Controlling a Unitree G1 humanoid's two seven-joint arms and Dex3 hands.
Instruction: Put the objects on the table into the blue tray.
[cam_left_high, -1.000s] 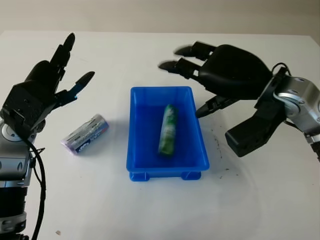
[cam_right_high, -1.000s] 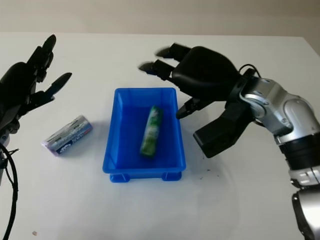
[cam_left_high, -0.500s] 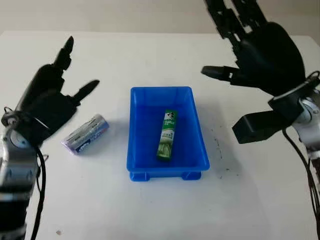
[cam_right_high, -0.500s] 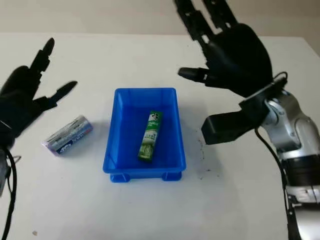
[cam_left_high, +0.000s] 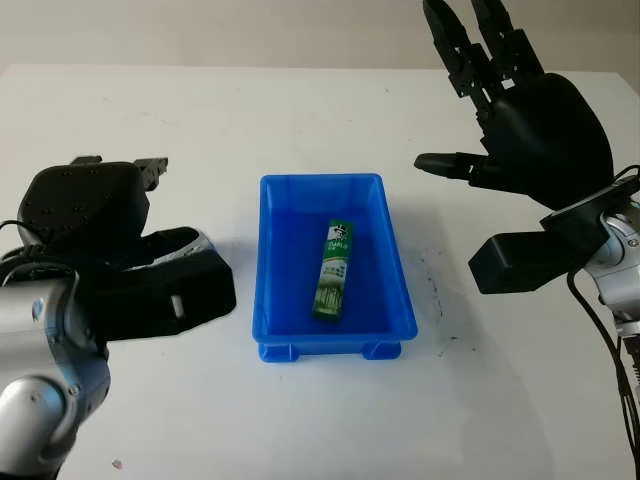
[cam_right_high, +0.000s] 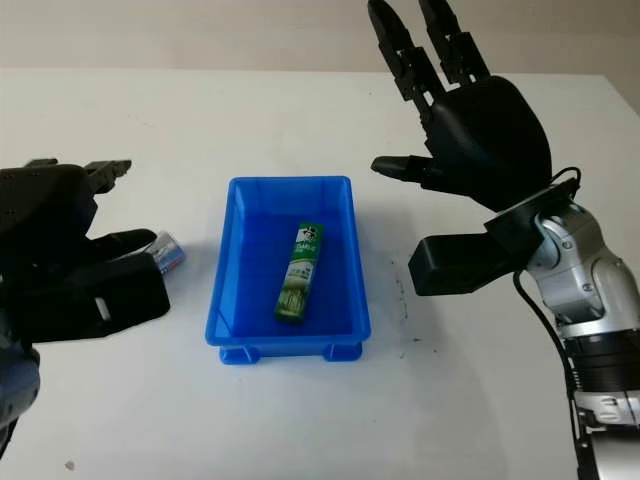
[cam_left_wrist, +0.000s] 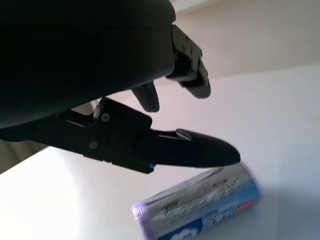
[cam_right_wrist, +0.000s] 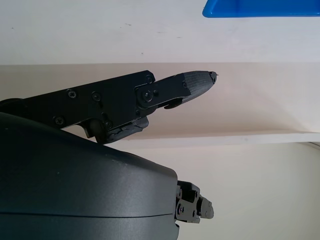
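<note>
Under left hand (cam_left_high: 95, 215): roll (cam_right_high: 168, 252), mostly hidden

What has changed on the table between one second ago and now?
The left hand came down from its raised position over the white and blue packet left of the blue tray; it is open and not yet gripping. The right hand lifted away from the tray, up and to the right, open. The green tube settled in the tray. The tray and packet stayed in place.
</note>
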